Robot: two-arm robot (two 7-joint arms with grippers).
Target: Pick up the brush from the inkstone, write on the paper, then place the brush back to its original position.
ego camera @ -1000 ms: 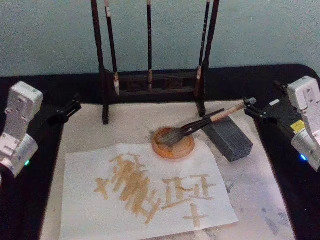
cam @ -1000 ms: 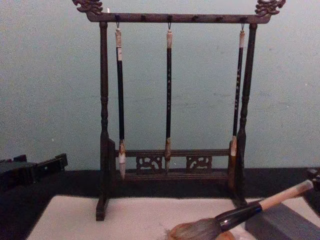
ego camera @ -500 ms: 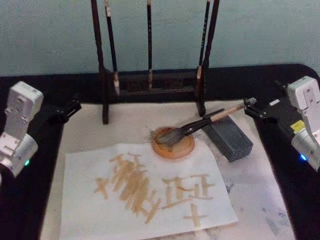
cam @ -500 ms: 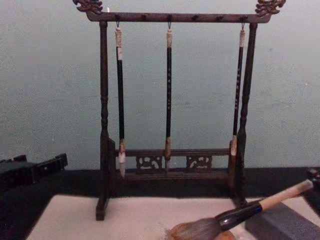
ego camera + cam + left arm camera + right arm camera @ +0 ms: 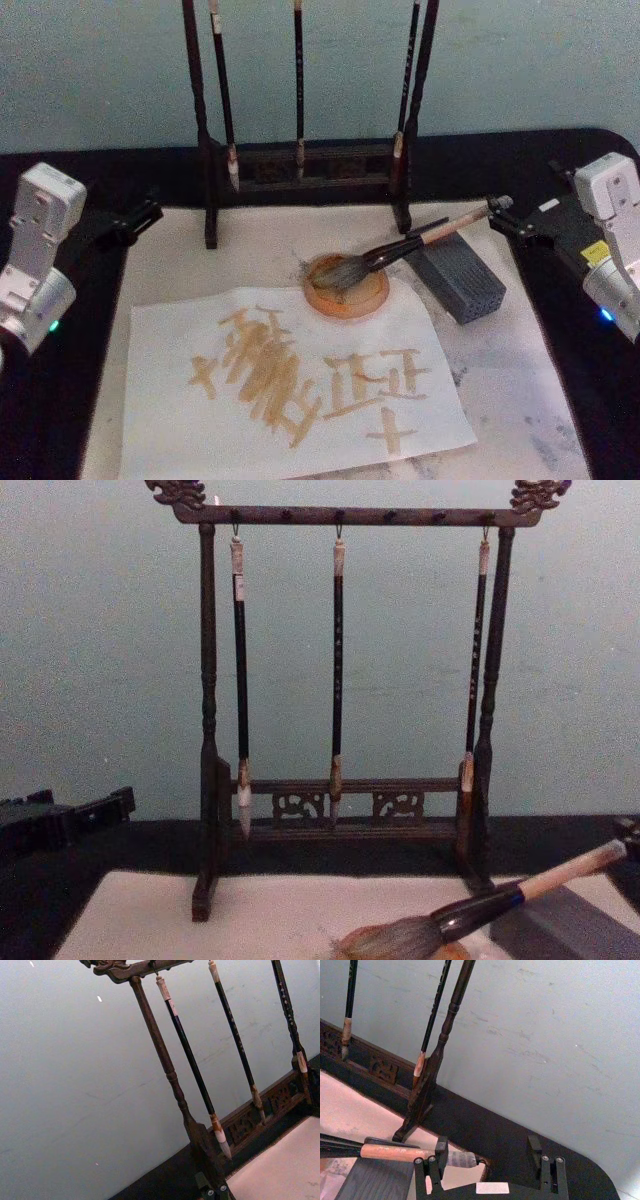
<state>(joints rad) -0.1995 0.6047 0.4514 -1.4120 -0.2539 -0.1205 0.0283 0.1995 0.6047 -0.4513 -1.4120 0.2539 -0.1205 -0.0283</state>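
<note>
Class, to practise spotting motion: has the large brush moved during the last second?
No. The brush lies as before, bristles on the inkstone, handle across the grey block, equally near the rack's right foot.

A black table [image 5: 560, 150] carries a wide, stained cream mat [image 5: 520, 400]. On the mat stand a wooden brush rack [image 5: 300, 165] at upper centre, the paper [image 5: 180, 420] at lower centre, a round orange inkstone [image 5: 372, 298] mid-frame and a grey block [image 5: 462, 280] to its right.
</note>
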